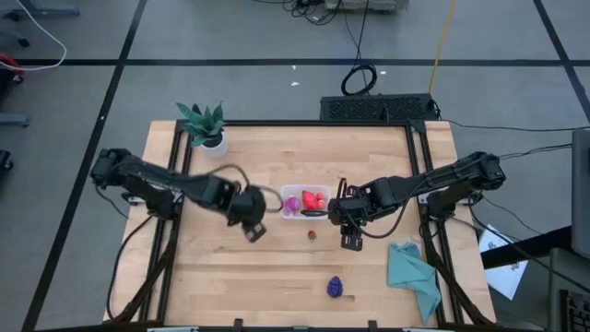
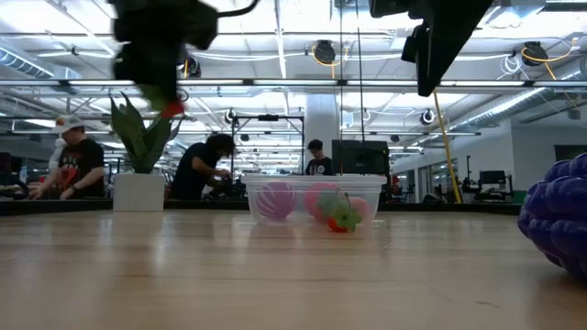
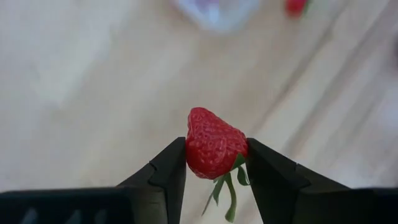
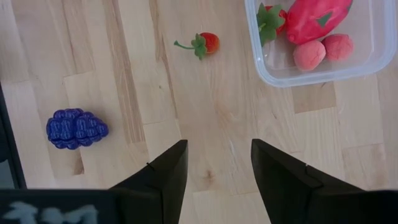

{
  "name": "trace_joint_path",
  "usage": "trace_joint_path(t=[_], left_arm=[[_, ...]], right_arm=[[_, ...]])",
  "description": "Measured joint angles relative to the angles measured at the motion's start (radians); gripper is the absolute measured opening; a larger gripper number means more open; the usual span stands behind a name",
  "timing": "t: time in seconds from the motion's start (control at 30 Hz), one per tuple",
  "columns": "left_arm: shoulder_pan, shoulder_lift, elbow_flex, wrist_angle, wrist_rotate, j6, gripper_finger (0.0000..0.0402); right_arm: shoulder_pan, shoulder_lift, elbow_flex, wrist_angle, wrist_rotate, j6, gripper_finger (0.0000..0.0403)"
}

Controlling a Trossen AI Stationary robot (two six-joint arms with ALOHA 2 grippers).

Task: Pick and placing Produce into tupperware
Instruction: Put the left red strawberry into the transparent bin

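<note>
- Strawberry (image 3: 211, 151), pinched between the left gripper (image 3: 214, 165) fingers, hangs above the table just beside the clear tupperware (image 1: 288, 193).
- Carry it over the rim before releasing.
- Right gripper (image 4: 217, 165), parted and empty, waits beside the tupperware.

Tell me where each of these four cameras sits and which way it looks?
High: overhead, straight down; both dark arms, clear plastic rectangular container.
Low: table height, level across the wooden table; arms overhead.
Left wrist: past the left gripper, shut on a red toy strawberry.
Right wrist: down past the open right gripper.
Shared: high and right wrist both show the purple grape-like cluster.
</note>
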Motion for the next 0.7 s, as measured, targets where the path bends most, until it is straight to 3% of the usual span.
trace_joint_path(t=[0.17, 0.33, 0.7], left_arm=[[0.127, 0.000, 0.092, 0.001, -0.086, 0.206, 0.0149], [0.197, 0.032, 0.137, 0.028, -0.096, 0.334, 0.0149], [0.289, 0.268, 0.143, 0.116, 0.017, 0.510, 0.0150]], right_arm=[[0.000, 0.000, 0.000, 0.000, 0.000, 0.000, 0.0169], [0.000, 0.000, 0.000, -0.016, 0.000, 0.000, 0.0169], [-0.039, 0.000, 0.000, -0.140, 0.001, -0.001, 0.0169]])
